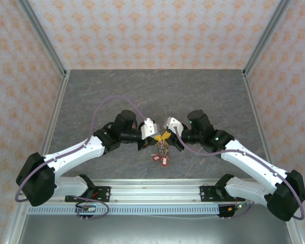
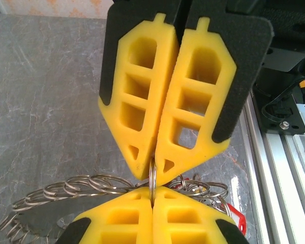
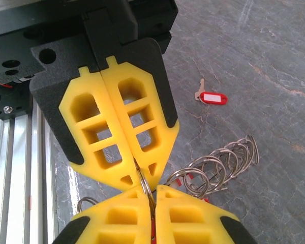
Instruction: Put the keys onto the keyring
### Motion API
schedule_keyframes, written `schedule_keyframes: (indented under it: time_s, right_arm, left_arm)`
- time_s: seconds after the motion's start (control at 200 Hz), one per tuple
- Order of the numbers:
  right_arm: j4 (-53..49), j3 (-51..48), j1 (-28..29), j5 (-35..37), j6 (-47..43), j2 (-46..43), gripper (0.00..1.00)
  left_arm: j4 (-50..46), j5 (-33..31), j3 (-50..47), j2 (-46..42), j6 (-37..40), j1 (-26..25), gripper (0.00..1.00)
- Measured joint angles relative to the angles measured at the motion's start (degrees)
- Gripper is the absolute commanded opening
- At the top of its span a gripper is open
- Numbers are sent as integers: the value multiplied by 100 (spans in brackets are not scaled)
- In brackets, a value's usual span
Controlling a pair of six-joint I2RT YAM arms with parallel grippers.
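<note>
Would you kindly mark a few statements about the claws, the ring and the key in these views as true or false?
1. The left claw is shut on a thin metal ring. True.
2. The right claw stands wide open. False: its fingers are pressed together, pinching the same ring.
3. The two claws sit at opposite ends of the table. False: they meet almost tip to tip near the middle of it.
4. A loose key with a red tag lies flat on the table, apart from both claws. True.
</note>
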Motion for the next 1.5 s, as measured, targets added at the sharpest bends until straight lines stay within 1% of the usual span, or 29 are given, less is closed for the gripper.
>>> schedule_keyframes:
  time_s: [0.135, 0.19, 0.3, 0.38, 0.485, 0.616, 0.676, 0.721, 0.766, 0.826, 0.881, 1.001, 1.141, 1.231, 1.351, 1.501]
  right_arm:
    - [-52, 11, 0, 2, -85, -2, 0]
    - [-116, 39, 0, -2, -122, -2, 0]
    - [-271, 111, 0, -63, -179, 9, 0]
    - [-330, 164, 0, -101, -208, 17, 0]
    - [-385, 238, 0, -138, -210, 33, 0]
    - [-420, 267, 0, -181, -210, 55, 0]
    - [-450, 269, 0, -201, -210, 68, 0]
    - [-479, 269, -2, -205, -212, 81, 0]
    - [-509, 269, -2, -208, -232, 103, 3]
    - [-525, 269, 0, -214, -254, 120, 9]
    - [-520, 269, 0, -208, -267, 118, 12]
    - [-516, 260, 0, -72, -271, 46, 12]
    - [-514, 164, -42, 76, -271, -101, 15]
    - [-446, -24, -105, 105, -221, -127, 20]
    - [-369, -295, -133, 114, -116, -142, 19]
    - [-282, -328, -138, 136, -28, -249, 19]
  left_arm:
    - [-15, -48, -2, -2, 15, 0, 0]
    - [-31, -70, -2, -2, 42, 0, 5]
    - [-116, -66, 26, 0, 170, -17, 5]
    - [-243, -68, 109, 0, 275, -24, 10]
    - [-391, -68, 219, 0, 367, -22, 12]
    - [-518, -37, 291, 24, 442, -22, 13]
    - [-592, 7, 332, 63, 476, -22, 10]
    - [-632, 31, 350, 90, 470, -22, 0]
    - [-680, 50, 352, 101, 501, -22, 0]
    - [-723, 57, 354, 101, 522, -22, 0]
    - [-713, 59, 354, 101, 514, -22, 0]
    - [-538, 50, 310, 94, 404, -22, 0]
    - [-201, 66, 118, 20, 170, 15, 0]
    - [-118, 92, 28, 9, 59, 44, 0]
    - [-61, 157, 11, 9, -26, 44, 0]
    - [33, 192, 11, 9, -48, 44, 0]
